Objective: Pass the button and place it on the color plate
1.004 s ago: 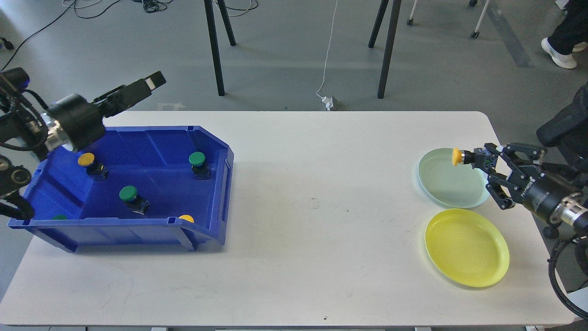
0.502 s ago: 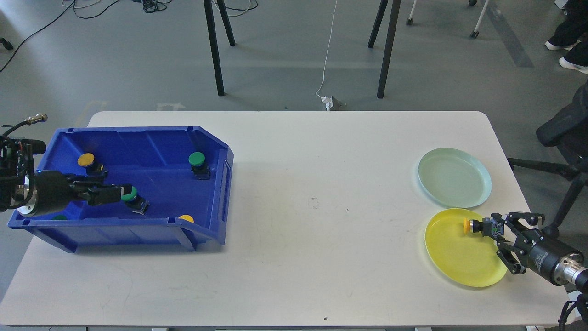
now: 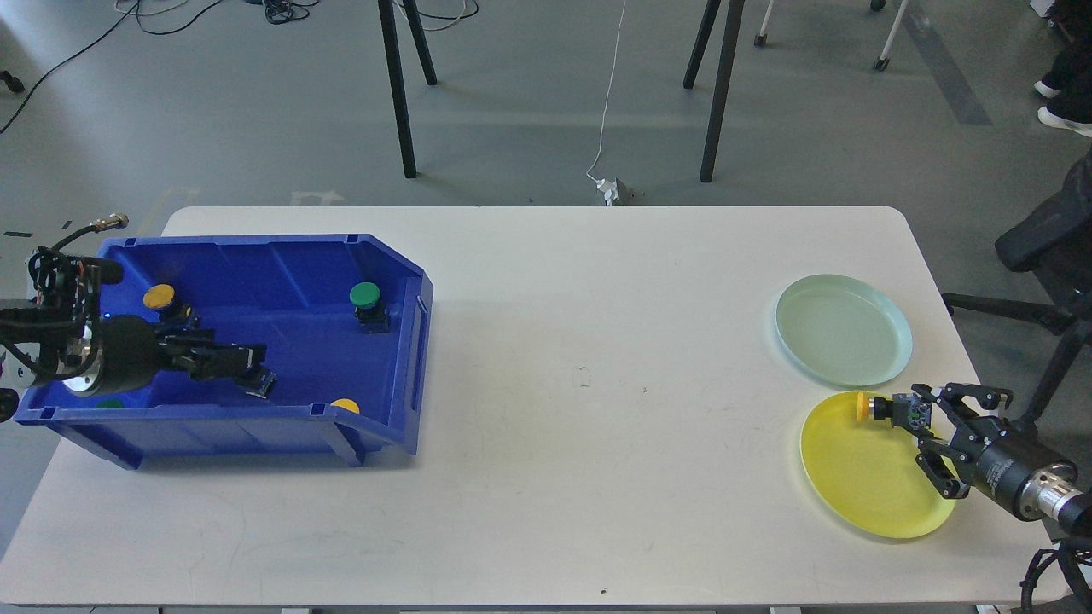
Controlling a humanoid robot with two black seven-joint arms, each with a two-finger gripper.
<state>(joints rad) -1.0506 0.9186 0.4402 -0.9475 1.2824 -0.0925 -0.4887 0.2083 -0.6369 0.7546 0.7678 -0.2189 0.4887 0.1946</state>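
My right gripper is letting go of a yellow button with a black base, which is on its side over the far edge of the yellow plate. The pale green plate behind it is empty. My left gripper reaches low into the blue bin from the left. It covers a green button's cap, and only that button's black base shows. Its dark fingers are hard to tell apart.
The bin also holds a green button, two yellow buttons and a green cap half hidden at its near left wall. Chair and table legs stand beyond the table's far edge.
The right gripper brought the yellow button from the pale green plate to the yellow plate, which then shifted slightly right. The left gripper dropped into the bin and moved right over the green button.
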